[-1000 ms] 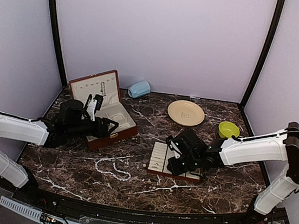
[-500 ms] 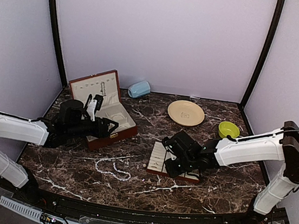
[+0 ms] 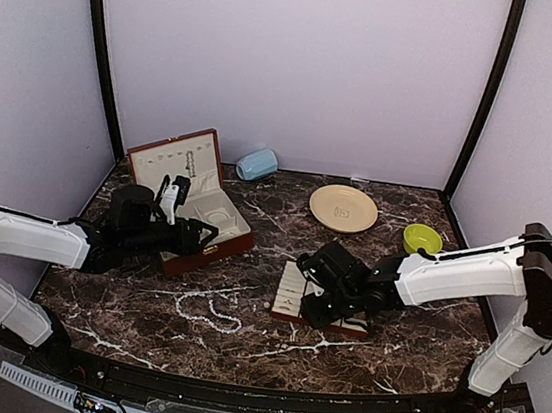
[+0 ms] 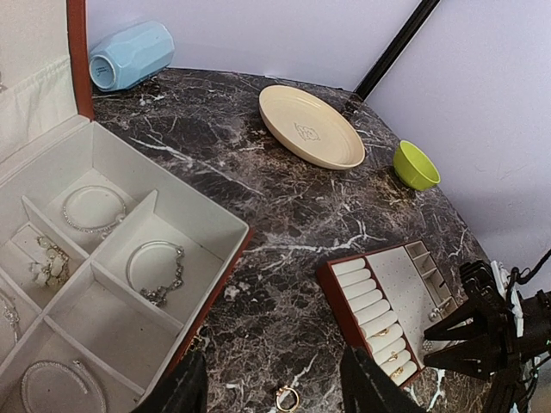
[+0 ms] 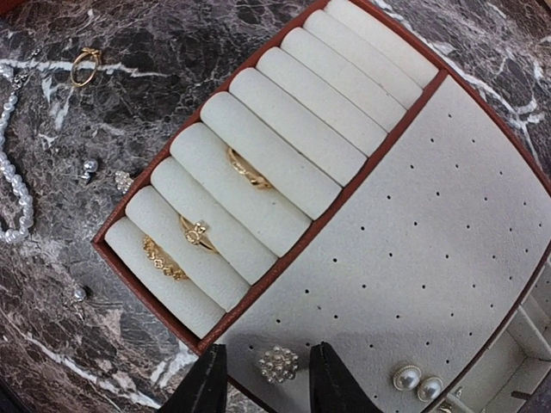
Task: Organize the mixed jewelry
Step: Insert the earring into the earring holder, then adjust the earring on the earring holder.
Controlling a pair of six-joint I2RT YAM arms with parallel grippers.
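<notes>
Right wrist view: the right gripper is being held low over the cream slotted tray, jaws narrowly parted and gripping nothing. A cluster earring is lying free between them on the perforated panel. Loose pieces are lying on the marble table off the tray's roll end: a gold ring, a silvery stud, and the pearl strand, its length running away from that edge. The left gripper is being held wide and empty beside the jewelry box, the ring lying on the marble well away from its fingertips. The right arm is being judged the nearer. The surface is flat and hard, and the room around the pieces is open.
</notes>
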